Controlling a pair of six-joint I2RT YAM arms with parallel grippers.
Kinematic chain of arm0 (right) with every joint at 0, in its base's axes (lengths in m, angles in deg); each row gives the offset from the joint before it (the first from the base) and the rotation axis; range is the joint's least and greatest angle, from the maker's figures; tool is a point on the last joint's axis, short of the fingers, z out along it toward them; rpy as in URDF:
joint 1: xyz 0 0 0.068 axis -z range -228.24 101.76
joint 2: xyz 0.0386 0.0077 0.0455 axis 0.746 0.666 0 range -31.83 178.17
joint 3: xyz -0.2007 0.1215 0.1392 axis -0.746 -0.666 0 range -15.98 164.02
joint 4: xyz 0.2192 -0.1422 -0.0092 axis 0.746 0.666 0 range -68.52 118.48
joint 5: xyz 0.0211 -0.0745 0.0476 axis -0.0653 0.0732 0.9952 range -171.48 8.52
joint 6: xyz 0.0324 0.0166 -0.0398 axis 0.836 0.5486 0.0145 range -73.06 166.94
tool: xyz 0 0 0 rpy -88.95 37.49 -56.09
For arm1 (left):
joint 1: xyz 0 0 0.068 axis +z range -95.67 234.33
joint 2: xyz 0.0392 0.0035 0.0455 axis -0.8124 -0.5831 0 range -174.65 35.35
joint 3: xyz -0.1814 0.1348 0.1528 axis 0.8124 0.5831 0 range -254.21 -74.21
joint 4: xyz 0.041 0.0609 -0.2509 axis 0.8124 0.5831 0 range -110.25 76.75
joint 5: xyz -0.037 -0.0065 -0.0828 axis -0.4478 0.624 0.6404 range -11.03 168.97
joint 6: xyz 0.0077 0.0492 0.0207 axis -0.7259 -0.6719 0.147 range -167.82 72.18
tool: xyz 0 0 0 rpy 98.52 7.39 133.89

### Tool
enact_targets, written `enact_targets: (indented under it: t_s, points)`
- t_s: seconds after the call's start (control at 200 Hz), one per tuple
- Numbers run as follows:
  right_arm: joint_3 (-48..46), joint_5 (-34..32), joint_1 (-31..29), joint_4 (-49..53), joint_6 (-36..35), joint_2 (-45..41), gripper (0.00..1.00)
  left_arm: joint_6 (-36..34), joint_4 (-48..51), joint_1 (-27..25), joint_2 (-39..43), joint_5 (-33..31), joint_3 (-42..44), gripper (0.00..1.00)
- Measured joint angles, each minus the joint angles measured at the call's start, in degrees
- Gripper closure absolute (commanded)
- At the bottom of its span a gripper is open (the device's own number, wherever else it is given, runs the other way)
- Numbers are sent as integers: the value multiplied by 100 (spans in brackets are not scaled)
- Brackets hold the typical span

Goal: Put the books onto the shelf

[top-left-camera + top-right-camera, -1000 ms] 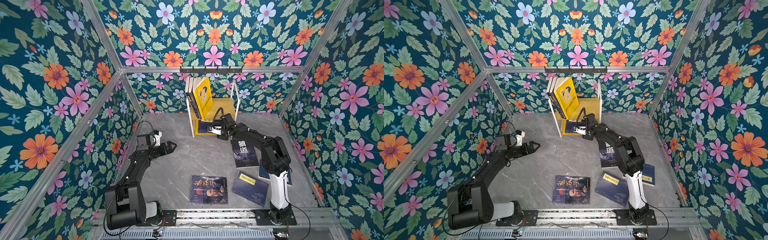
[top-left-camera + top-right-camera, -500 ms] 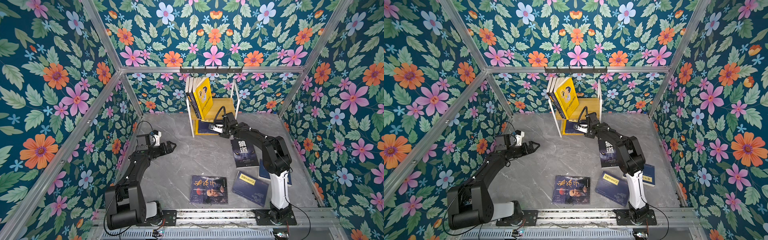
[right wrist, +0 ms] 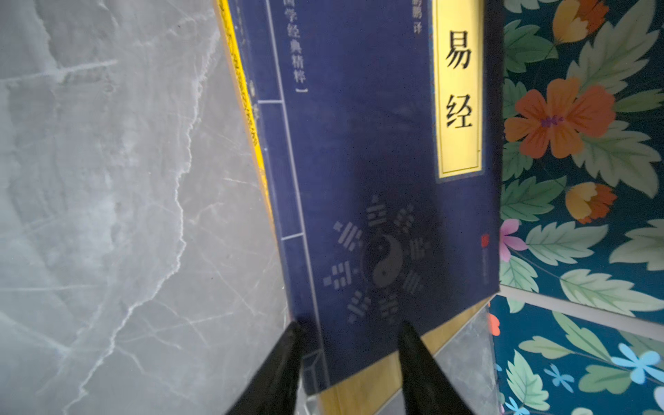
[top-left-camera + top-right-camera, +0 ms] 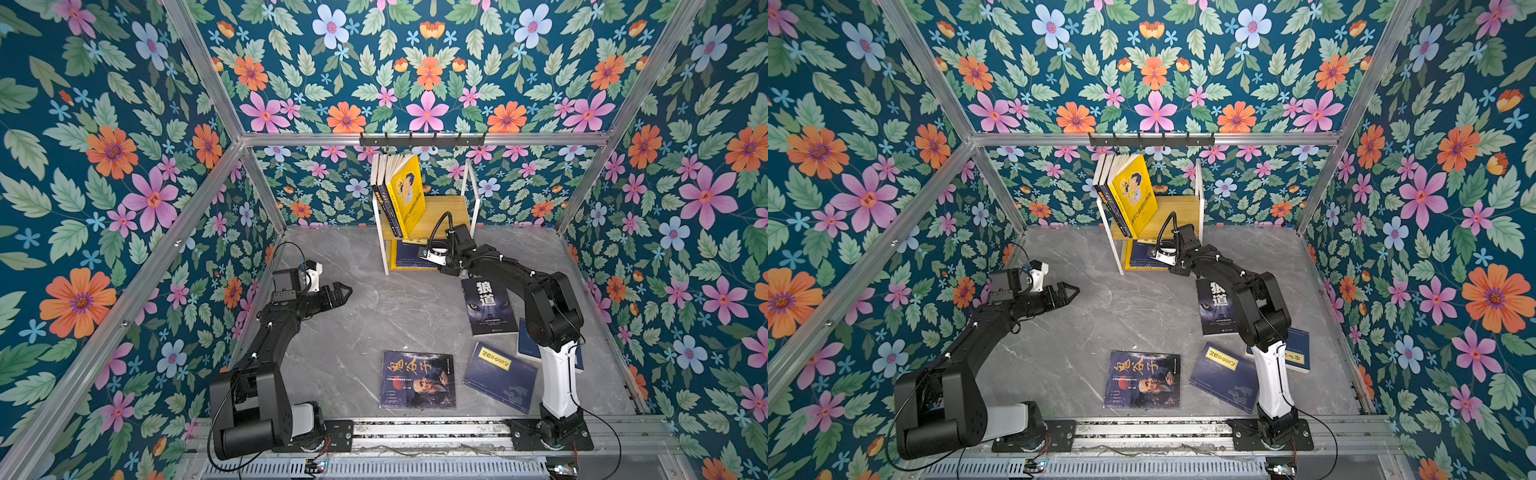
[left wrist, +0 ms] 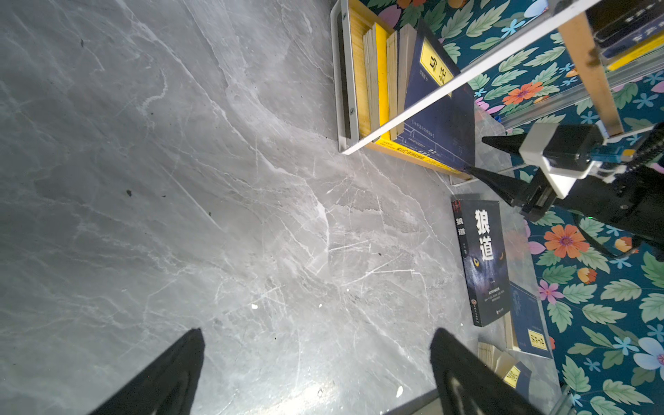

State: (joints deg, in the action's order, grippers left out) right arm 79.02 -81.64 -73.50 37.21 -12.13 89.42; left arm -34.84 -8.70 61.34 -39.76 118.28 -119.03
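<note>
Navy book (image 3: pixel 377 161) lies flat on the shelf's (image 4: pixel 446 208) lower tier, 12 o'clock. Right gripper (image 3: pixel 348 327) is half-parted, tips at its edge, clamping nothing. Left gripper (image 4: pixel 345 289) gapes wide around 9. Four loose books (image 4: pixel 417 380) on the table (image 4: pixel 374 324), 4 to 6 o'clock.

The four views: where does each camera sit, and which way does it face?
Top views: high at the front, looking down and back over the grey marble table to the two-tier wooden shelf; both show the black left arm and right arm.
Left wrist: on the left arm, facing across the table to the shelf; its own jaws, wide apart, show.
Right wrist: on the right arm, close on the navy book with yellow title label; its own parted jaws show.
Shared: both wrist views show that navy book.
</note>
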Motion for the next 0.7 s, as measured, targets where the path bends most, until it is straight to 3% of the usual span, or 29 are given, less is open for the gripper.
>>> enact_targets:
  t_s: [0.155,0.435,0.7]
  points:
    - [-61,22,0,57,0,0,45,0,0,2,0,2,0,0]
    - [-13,-4,26,66,0,9,62,2,0,2,-7,2,0,0]
    - [-2,-9,46,68,-2,13,63,2,0,11,-7,2,0,0]
